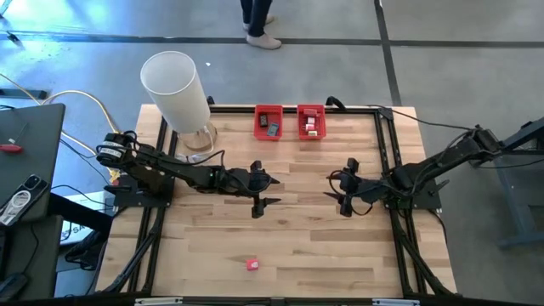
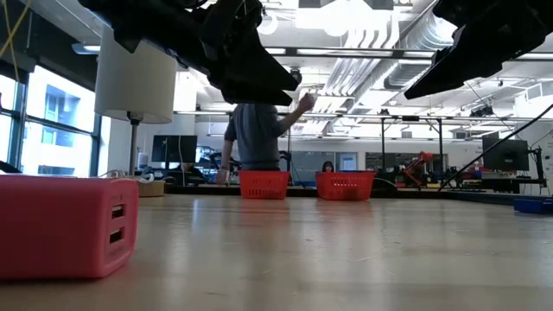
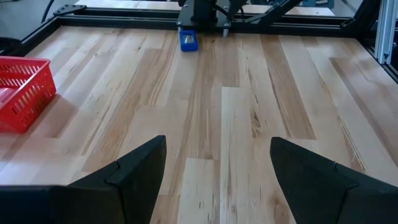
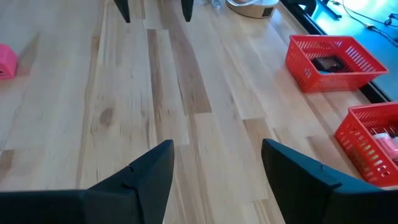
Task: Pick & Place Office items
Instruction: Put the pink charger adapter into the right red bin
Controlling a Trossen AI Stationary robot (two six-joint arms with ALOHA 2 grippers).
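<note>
Both jaws apart, empty.

- A small red blocky piece (image 1: 252,264) lies alone on the bench's wood near the front edge, well apart from everything else. In the low view it (image 2: 67,226) sits flat, showing two small rectangular slots on one end face; the right wrist view shows it (image 4: 6,61) as pinkish red.
- A dark, flat piece (image 1: 273,130) lies inside the left red bin (image 1: 268,110) at the back of the bench; it (image 4: 328,63) rests on that bin's floor.
- Red and white pieces (image 1: 311,125) lie together in the right red bin (image 1: 311,109); their shapes cannot be made out.
</note>
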